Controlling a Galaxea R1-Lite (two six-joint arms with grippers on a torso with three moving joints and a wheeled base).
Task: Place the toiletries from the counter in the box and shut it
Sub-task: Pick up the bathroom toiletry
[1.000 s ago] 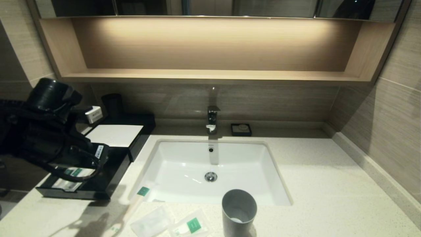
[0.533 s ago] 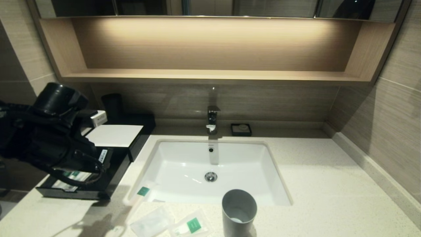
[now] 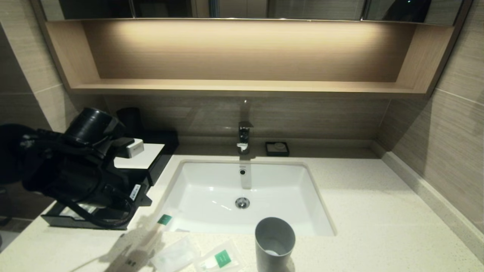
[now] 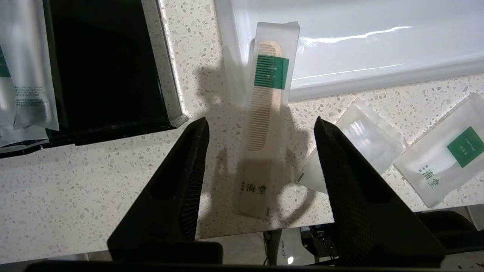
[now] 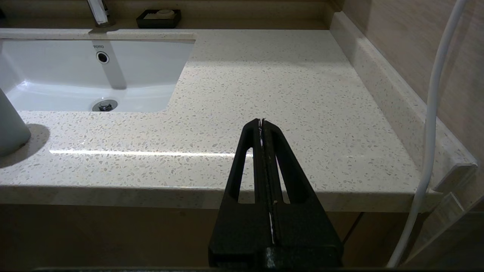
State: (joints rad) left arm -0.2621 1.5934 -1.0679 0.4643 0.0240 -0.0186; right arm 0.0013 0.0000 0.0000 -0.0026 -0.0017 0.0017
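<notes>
Wrapped comb (image 4: 264, 124) on counter (image 3: 378, 211) between open box (image 4: 109, 68) and two sachets (image 4: 368, 139).

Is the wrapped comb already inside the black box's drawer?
No. The wrapped comb lies on the counter beside the box, framed by the open left gripper.

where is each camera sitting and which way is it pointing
Head view: high on the robot, looking down at the basin and counter; the left arm shows over the box.
Left wrist view: behind the open left gripper, facing down at the wrapped comb, two sachets and the box corner.
Right wrist view: low at the counter's front edge, facing across it; the shut right gripper shows.
Head and left wrist views share the comb.
</notes>
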